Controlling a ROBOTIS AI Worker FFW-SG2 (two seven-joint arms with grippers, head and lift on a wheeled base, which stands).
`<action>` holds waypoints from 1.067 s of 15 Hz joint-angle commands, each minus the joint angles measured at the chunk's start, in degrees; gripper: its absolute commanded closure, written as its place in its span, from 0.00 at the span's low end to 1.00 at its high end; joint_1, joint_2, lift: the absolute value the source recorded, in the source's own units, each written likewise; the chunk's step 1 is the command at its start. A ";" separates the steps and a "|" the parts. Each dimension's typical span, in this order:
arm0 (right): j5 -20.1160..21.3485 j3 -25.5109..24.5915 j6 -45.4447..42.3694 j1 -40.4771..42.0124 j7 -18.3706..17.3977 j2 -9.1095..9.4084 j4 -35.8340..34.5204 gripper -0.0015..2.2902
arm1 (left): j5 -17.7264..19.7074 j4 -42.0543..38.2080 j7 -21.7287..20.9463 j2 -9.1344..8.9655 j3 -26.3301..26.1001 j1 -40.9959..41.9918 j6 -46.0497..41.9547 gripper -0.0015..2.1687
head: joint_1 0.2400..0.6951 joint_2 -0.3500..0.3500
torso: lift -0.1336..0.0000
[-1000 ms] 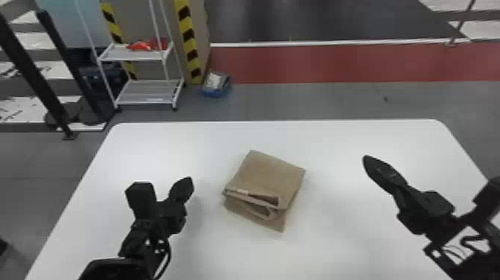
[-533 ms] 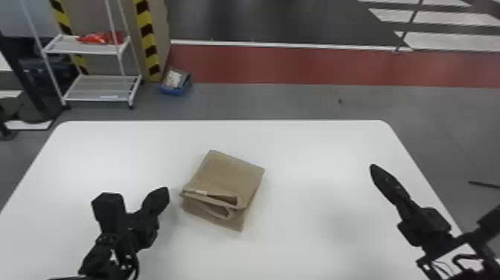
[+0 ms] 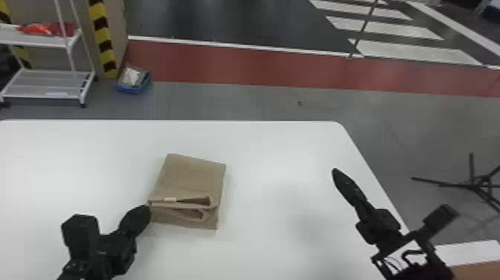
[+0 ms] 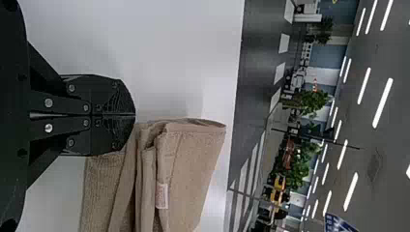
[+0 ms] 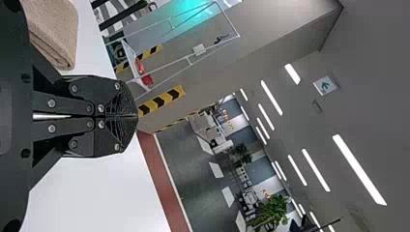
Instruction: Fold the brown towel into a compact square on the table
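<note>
At the far left, past the far edge of the white table point(image 3: 260, 149), see a white rack point(image 3: 48, 85) with a red thing point(image 3: 44, 29) on the upper shelf. Next, see a yellow and black striped post point(image 3: 100, 37), then a blue box point(image 3: 132, 82) on the grey floor point(image 3: 260, 102). Closer in, over the left part of the table, find the left gripper point(image 3: 141, 214), with fingers pinched flat together and nothing between them. Points at the near left part of the brown towel point(image 3: 193, 178), right up close; cannot tell if touching. Lies folded on the table, well in from the far edge and far right corner. Has thick folds along the near side, with floppy loops at the right end and a little pale tag point(image 3: 170, 199) near the left end. Over to the right, just inside the right edge of the table, find the right gripper point(image 3: 339, 178), well apart from the towel, with fingers closed tight on nothing. Past the right edge, see the black legs of a stand point(image 3: 476, 184) on the floor
</note>
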 commanded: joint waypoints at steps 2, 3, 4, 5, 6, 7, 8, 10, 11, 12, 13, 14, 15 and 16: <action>0.07 -0.07 -0.34 -0.91 0.02 0.05 1.47 0.93 | 0.75 -5.47 -0.59 0.13 -1.38 3.54 2.31 0.91 | 1.00 0.17 | 0.58; 0.15 0.01 -0.52 -0.91 0.02 0.05 1.64 0.93 | 0.75 -5.47 -0.59 0.13 -1.73 3.54 2.67 0.91 | 1.00 0.16 | 0.58; 0.15 0.28 -0.52 -0.91 0.02 0.05 1.73 0.93 | 0.84 -5.56 -0.68 0.05 -1.82 3.54 4.77 0.91 | 1.00 0.13 | 0.58; 0.07 0.37 -0.52 -0.91 0.02 0.05 1.73 0.93 | 1.02 -5.56 -0.77 0.05 -2.17 3.54 5.30 0.91 | 1.00 0.12 | 0.58; 0.07 0.45 -0.52 -0.91 0.02 0.05 1.73 0.93 | 1.11 -5.56 -0.77 0.05 -2.70 3.62 5.30 0.91 | 1.00 0.12 | 0.58; 0.24 0.81 -0.16 -1.00 -0.15 0.05 1.73 0.93 | 1.11 -5.73 -0.77 0.05 -2.78 3.71 5.30 0.91 | 1.00 0.11 | 0.58; 0.59 2.12 -0.16 -1.26 -0.51 0.05 1.38 0.93 | 1.28 -6.35 -0.68 0.05 -2.43 3.80 5.30 0.91 | 1.00 0.11 | 0.58; 2.53 6.17 -0.34 -1.88 -2.26 0.05 0.85 0.93 | 2.95 -10.13 -0.77 0.66 -1.03 5.12 5.30 0.91 | 1.00 0.12 | 0.58; 4.99 9.16 -1.04 -2.14 -3.93 0.05 0.85 0.93 | 3.48 -11.88 -0.77 0.66 0.82 5.65 5.48 0.91 | 1.00 0.14 | 0.58; 7.45 12.06 -2.27 -2.58 -5.69 0.05 0.85 0.93 | 4.09 -12.68 -1.03 0.66 2.84 5.65 5.48 0.91 | 1.00 0.17 | 0.58; 9.65 15.13 -3.50 -3.55 -8.06 0.05 1.12 0.93 | 5.06 -13.47 -1.38 0.66 4.77 5.47 5.65 0.91 | 1.00 0.22 | 0.58; 10.35 17.07 -3.86 -4.95 -9.03 0.05 3.05 0.93 | 6.20 -13.47 -2.44 0.66 6.80 4.59 6.88 0.91 | 1.00 0.27 | 0.58; 11.58 18.56 -3.86 -6.09 -10.00 0.05 4.54 0.93 | 6.99 -13.29 -2.61 0.66 8.03 3.01 8.29 0.91 | 1.00 0.32 | 0.58; 13.69 20.93 -4.21 -7.59 -11.67 0.05 6.39 0.93 | 7.26 -12.41 -2.61 0.84 9.08 1.78 8.29 0.91 | 1.00 0.42 | 0.58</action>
